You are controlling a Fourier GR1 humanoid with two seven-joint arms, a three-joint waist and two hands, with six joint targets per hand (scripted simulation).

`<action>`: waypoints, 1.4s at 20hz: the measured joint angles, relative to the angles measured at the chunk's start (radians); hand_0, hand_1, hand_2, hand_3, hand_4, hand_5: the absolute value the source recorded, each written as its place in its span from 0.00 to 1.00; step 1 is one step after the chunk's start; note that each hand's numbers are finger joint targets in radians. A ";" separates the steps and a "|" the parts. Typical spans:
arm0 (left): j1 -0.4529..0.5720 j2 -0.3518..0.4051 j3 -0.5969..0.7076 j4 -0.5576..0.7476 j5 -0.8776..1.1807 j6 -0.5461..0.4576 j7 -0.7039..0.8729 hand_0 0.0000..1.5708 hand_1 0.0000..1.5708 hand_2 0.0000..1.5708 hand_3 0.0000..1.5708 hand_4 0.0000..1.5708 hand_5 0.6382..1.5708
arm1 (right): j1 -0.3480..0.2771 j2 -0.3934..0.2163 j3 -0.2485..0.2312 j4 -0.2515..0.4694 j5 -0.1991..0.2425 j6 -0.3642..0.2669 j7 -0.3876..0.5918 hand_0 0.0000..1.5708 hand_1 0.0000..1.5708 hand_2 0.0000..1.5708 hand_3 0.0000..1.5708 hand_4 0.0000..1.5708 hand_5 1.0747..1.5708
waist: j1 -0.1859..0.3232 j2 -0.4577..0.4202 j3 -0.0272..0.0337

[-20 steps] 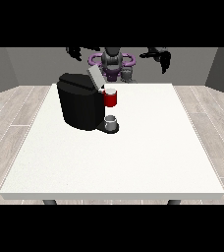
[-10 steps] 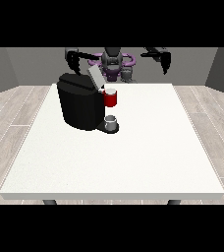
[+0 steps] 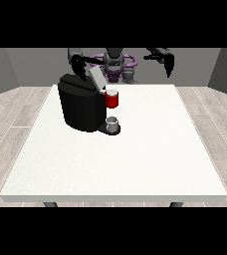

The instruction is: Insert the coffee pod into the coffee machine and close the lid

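— Where's the pod?
— A grey thing (image 3: 113, 123) sits at the machine's (image 3: 81, 103) base, below a red thing (image 3: 112, 99); perhaps a cup, I can't tell.
— The hands?
— The hand at the view's left (image 3: 77, 66) hangs just above the machine's raised lid (image 3: 96, 77); the hand at the view's right (image 3: 169, 63) is well apart. Fingers unreadable on both.

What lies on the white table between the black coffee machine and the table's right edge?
In the front view, that stretch of the white table is bare from the black coffee machine to the edge.
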 measured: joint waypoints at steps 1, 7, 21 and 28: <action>-0.010 0.006 0.001 -0.001 0.001 0.005 -0.003 0.00 0.00 0.00 0.00 0.00 1.00 | -0.022 -0.002 -0.002 0.008 0.000 0.004 -0.001 0.00 0.00 0.00 0.00 0.00 1.00 | -0.004 0.016 0.0000; 0.009 0.017 -0.002 -0.031 0.014 0.025 -0.030 0.00 0.00 0.00 0.00 0.00 1.00 | -0.069 -0.002 -0.007 0.048 0.015 0.009 -0.040 0.00 0.00 0.00 0.00 0.00 1.00 | -0.011 0.048 -0.0033; 0.003 0.040 -0.016 -0.034 0.014 0.061 -0.031 0.00 0.00 0.00 0.00 0.00 1.00 | -0.163 0.024 0.018 0.108 0.061 0.007 -0.064 0.00 0.00 0.00 0.00 0.07 1.00 | -0.015 0.081 -0.0030; 0.006 0.041 -0.022 -0.014 0.014 0.076 -0.041 0.00 0.00 0.00 0.00 0.10 1.00 | -0.225 0.051 0.052 0.131 0.107 -0.007 -0.018 0.00 0.00 0.00 0.00 0.11 1.00 | -0.006 0.077 -0.0010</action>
